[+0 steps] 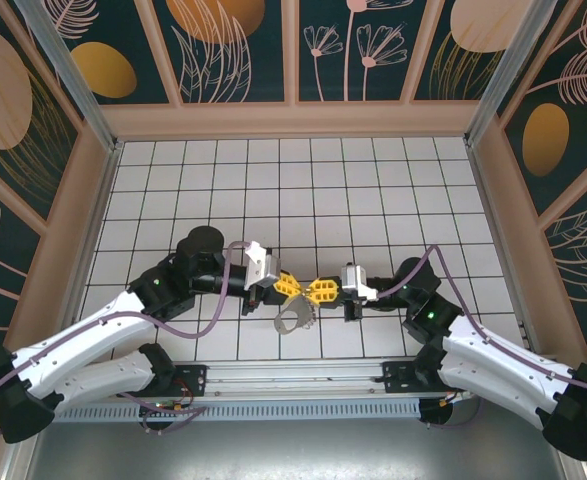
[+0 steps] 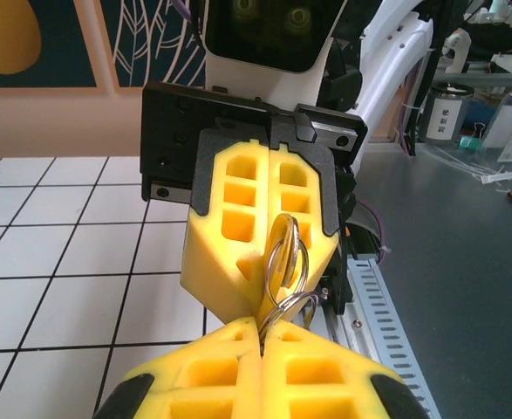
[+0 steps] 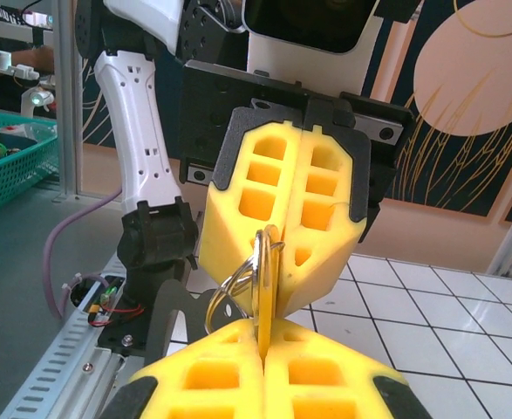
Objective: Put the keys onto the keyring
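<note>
Yellow-fingered left claw (image 1: 291,289): shut tight, finger faces pressed together, meeting the right claw (image 1: 316,290) tip to tip above the near rows of the white tiled table (image 1: 373,180). From the left wrist, a silver wire ring (image 2: 301,301) runs down into the seam between this claw's own fingers. It appears to be pinched there, though the contact is hidden inside the seam.

Right claw: likewise shut, no gap between the finger faces. From the right wrist, a thin brass key (image 3: 261,288) stands upright and edge-on. Its lower end goes into the seam of this claw's fingers and is gripped there. Its upper end lies against the tip of the left claw opposite, with silver ring turns looping out just beside it.

Brass key, other face: from the left wrist it shows as a gold oval with ring wire laid around it, in front of the right claw's fingertips.

Keys (image 1: 295,318): silvery-grey jagged bunch fringing an oval loop, just beneath the meeting fingertips on the side of the arm bases, near the rail (image 1: 303,372) at the table's front edge. From above I cannot tell whether the bunch hangs free or rests on the tiles.

Green basket (image 3: 11,166): off the table, on the grey bench beyond the left arm.
</note>
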